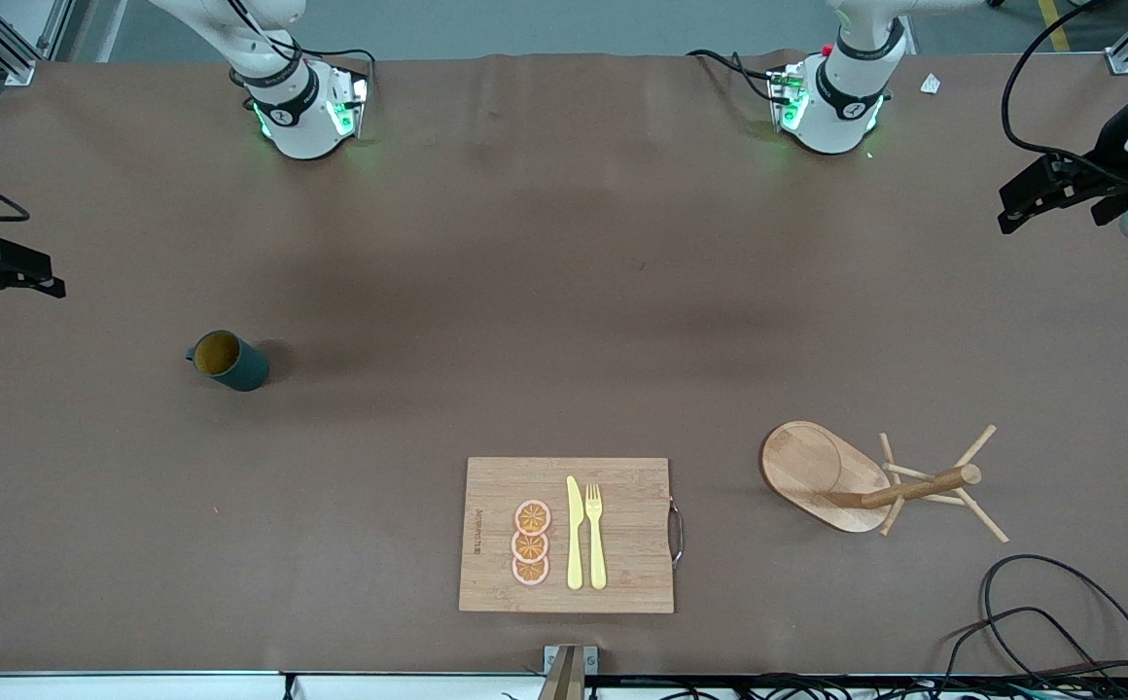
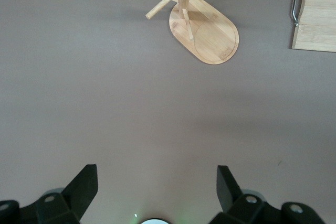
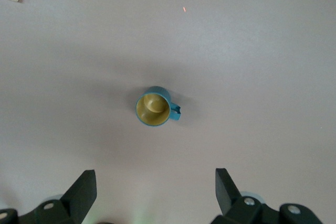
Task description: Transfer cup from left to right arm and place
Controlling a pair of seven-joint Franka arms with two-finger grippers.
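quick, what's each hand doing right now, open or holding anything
Left hand: open, empty, up over bare table toward the left arm's end.
Right hand: open, empty, up over the table by the cup, not touching it.

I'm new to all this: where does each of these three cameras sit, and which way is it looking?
Front view: high across the table, facing both robots' bases; the left gripper and right gripper show at the table's ends.
Left wrist view: on the left arm's wrist, looking down at the wooden peg rack and the cutting board; its own open fingers show.
Right wrist view: on the right arm's wrist, looking down at the cup; its open fingers show.
Shared: front and right wrist views both show the cup.
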